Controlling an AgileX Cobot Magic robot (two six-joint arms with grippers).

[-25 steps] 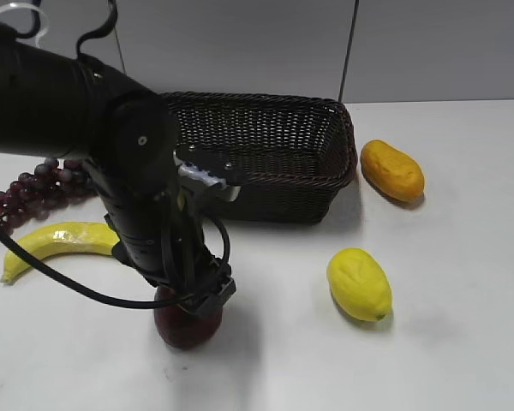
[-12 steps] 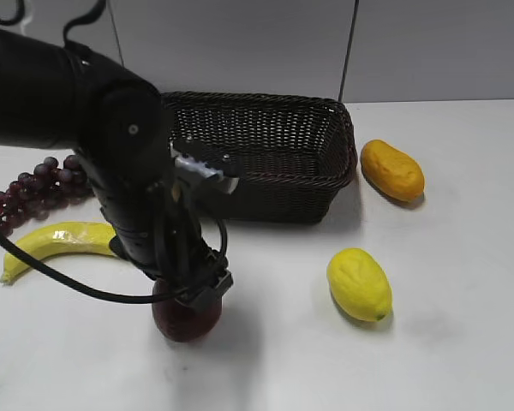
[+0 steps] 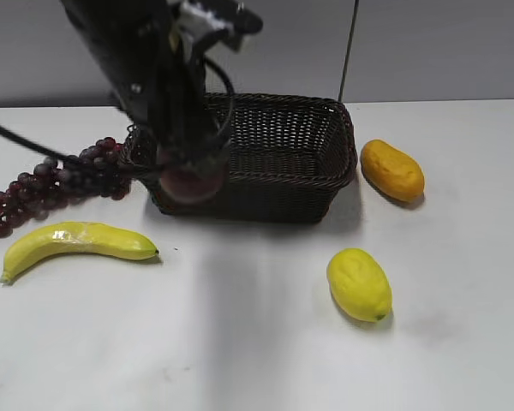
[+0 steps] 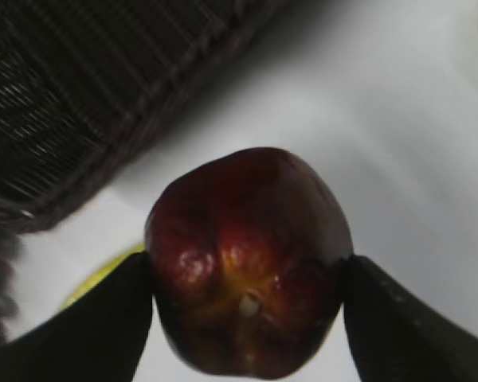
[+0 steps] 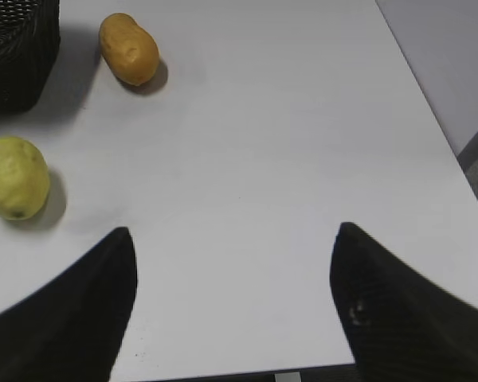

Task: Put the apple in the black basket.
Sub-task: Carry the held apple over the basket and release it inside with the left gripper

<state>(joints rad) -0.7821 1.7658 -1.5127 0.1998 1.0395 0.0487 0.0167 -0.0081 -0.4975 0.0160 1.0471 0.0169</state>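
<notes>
Gripping the apple [image 4: 248,263] above the table [image 3: 265,342], left jaws clamp it; right jaws spread.

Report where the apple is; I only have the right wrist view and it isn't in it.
Observer: The left end effector is shut on the apple, holding it clear of the table.
Operator: Say whether it's ready to drop.
Observer: Not yet; the left wrist view shows white table beneath it, the black basket alongside.
Operator: Name what lies left of the basket.
Observer: A grape bunch and a banana.
</notes>
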